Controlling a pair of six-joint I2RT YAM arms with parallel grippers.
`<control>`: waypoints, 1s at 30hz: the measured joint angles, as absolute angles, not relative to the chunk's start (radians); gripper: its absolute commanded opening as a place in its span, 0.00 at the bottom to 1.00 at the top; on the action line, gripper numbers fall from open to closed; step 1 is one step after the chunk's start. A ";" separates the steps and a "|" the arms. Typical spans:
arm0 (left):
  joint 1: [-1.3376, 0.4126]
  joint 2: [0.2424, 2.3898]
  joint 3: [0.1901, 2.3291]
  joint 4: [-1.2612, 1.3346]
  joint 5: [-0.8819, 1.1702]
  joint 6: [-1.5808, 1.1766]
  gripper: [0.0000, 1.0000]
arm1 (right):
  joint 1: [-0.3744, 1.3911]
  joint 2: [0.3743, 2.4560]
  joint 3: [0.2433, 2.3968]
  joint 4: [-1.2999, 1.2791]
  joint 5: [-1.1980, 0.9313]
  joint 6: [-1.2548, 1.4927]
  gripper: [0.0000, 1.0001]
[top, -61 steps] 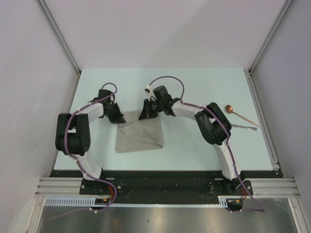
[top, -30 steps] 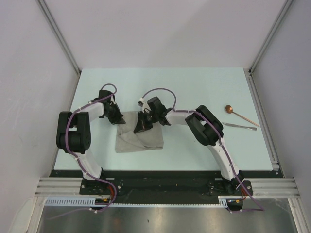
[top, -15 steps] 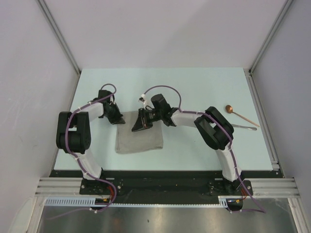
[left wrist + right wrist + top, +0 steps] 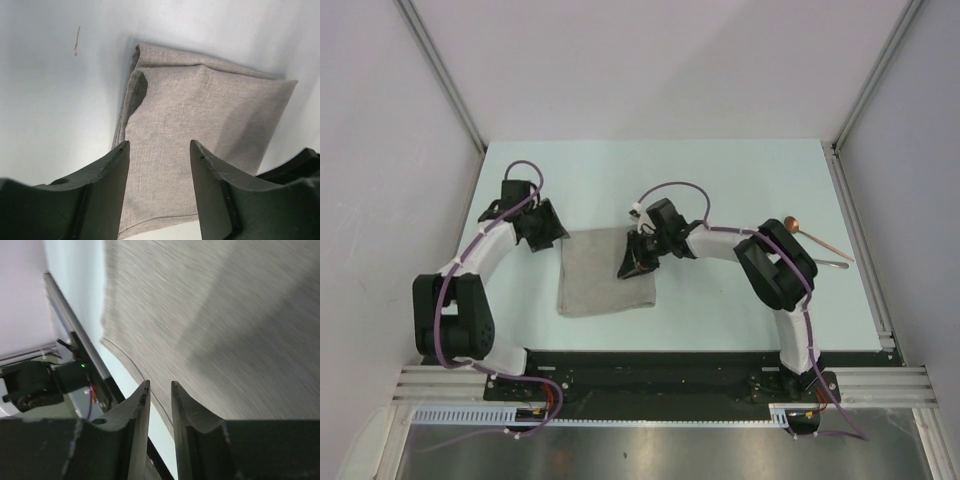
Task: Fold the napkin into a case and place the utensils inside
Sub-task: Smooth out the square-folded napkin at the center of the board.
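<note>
Nearest the arm bases lies the plain grey-beige fabric napkin (image 4: 595, 280), flat on the pale green table (image 4: 720, 180) as a roughly square folded pad. It looks too wide to count as a narrow case, so the folding is probably only partly done. The right gripper (image 4: 632, 265) hangs low over the napkin's right-hand edge. In the right wrist view its fingers are parted by only a thin slit (image 4: 160, 390), with no cloth seen between them and the blurred weave of the napkin (image 4: 210, 315) filling the background. That position suits either pressing the edge flat or picking it up for another fold. To the right, well apart from the cloth, the thin silvery utensil (image 4: 815, 263) and the copper-coloured spoon with a small round bowl (image 4: 815, 238) lie side by side near the table's right edge. They are probably parked there so the cloth can be worked without snagging them. Farther back, the left gripper (image 4: 545, 232) sits just off the napkin's far left corner. The left wrist view shows it about half open and empty (image 4: 159, 150), looking down across the napkin (image 4: 200, 130), whose stacked layers show at one corner. From there it could pin or lift that corner.
</note>
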State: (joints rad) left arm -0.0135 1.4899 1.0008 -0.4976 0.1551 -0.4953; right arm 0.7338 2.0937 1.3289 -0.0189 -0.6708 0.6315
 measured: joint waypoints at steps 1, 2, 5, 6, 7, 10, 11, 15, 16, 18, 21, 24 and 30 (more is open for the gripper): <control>-0.011 1.491 1.010 -0.501 0.163 -0.489 0.50 | 0.723 2.064 1.300 -0.049 -0.660 0.617 0.28; -0.010 1.507 1.022 -0.503 0.171 -0.486 0.49 | 0.715 2.036 1.272 -0.074 -0.650 0.604 0.27; -0.010 1.565 1.047 -0.501 0.195 -0.479 0.49 | 0.729 1.967 1.211 -0.117 -0.630 0.580 0.25; -0.010 1.575 1.046 -0.503 0.195 -0.477 0.49 | 0.749 1.950 1.196 -0.126 -0.624 0.571 0.25; -0.010 1.578 1.046 -0.507 0.195 -0.477 0.50 | 0.774 1.937 1.187 -0.138 -0.613 0.563 0.25; -0.010 1.563 1.040 -0.500 0.194 -0.468 0.48 | 0.846 1.901 1.150 -0.154 -0.566 0.545 0.25; -0.010 1.553 1.034 -0.496 0.196 -0.465 0.48 | 0.867 1.887 1.132 -0.153 -0.556 0.544 0.25; -0.012 1.494 0.987 -0.473 0.231 -0.452 0.47 | 0.881 1.834 1.071 -0.160 -0.530 0.541 0.26; -0.014 1.490 0.980 -0.469 0.242 -0.451 0.55 | 0.870 1.822 1.061 -0.160 -0.526 0.541 0.28; -0.019 1.496 0.974 -0.466 0.257 -0.446 0.64 | 0.840 1.790 1.045 -0.159 -0.523 0.541 0.31; -0.022 1.543 0.994 -0.485 0.253 -0.439 0.62 | 0.799 1.745 1.032 -0.160 -0.522 0.541 0.32; -0.022 1.626 1.070 -0.525 0.212 -0.425 0.54 | 0.770 1.702 1.015 -0.160 -0.516 0.541 0.33; -0.023 1.732 1.185 -0.544 0.178 -0.402 0.42 | 0.760 1.633 0.941 -0.155 -0.516 0.556 0.32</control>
